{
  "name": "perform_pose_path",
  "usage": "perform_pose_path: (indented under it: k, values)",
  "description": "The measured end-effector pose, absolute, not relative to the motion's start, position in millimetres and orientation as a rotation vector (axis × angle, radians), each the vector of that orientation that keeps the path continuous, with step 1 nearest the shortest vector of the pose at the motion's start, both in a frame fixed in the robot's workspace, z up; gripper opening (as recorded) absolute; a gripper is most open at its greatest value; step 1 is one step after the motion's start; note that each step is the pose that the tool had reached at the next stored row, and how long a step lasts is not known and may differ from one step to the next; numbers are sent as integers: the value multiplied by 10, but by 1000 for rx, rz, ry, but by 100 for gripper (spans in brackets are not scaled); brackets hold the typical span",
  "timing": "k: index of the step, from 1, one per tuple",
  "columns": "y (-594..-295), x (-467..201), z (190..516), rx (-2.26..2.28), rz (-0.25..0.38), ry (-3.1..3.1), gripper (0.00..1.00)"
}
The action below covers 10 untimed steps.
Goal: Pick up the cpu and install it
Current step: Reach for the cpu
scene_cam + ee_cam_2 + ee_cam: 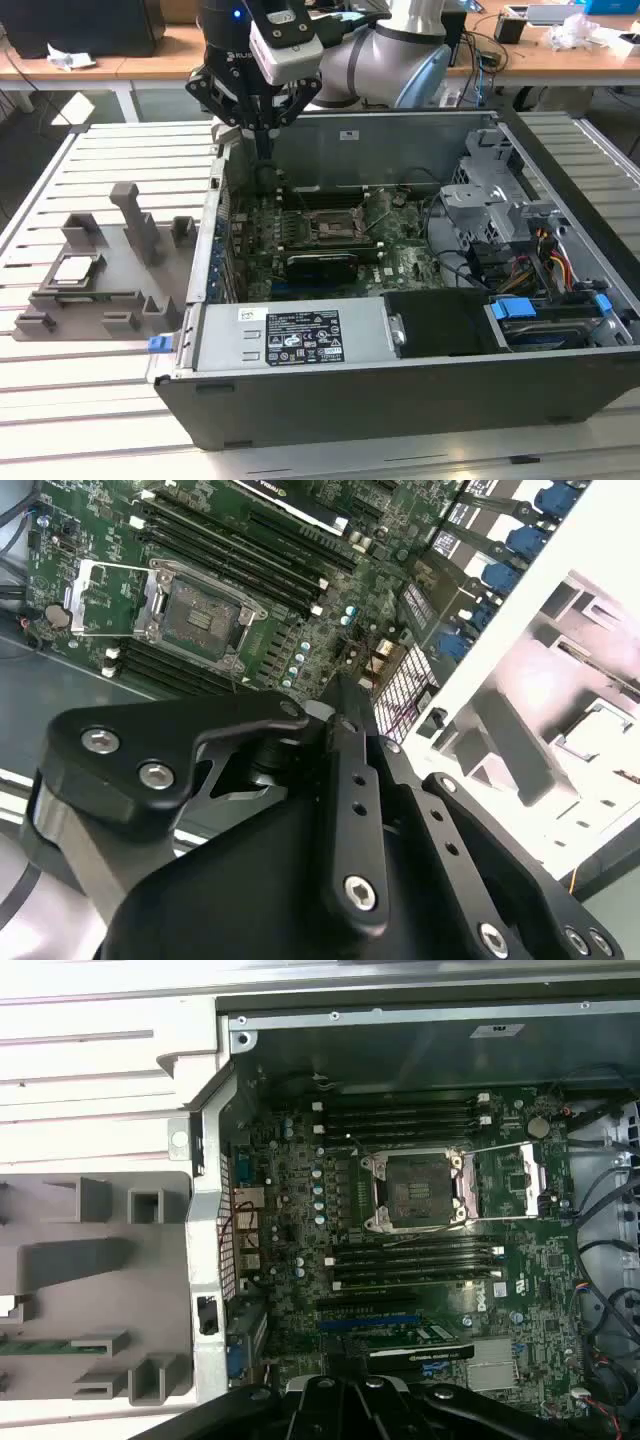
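Silver-grey cpu (76,269) is lying in the tray (122,322), near its edge at the exterior view's left. The gripper (262,152), pinched together and empty, is hanging over the case's (400,150) rear corner.
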State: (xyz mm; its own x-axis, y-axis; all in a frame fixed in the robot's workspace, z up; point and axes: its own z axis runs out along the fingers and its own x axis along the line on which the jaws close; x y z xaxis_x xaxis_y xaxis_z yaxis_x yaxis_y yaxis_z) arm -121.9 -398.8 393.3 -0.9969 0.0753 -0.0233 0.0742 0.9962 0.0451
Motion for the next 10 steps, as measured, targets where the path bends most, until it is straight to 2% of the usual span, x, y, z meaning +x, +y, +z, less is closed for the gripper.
perform_pose_path:
  k: [10]
  values:
    - [-3989,-1384,3933,117,69,3114,11]
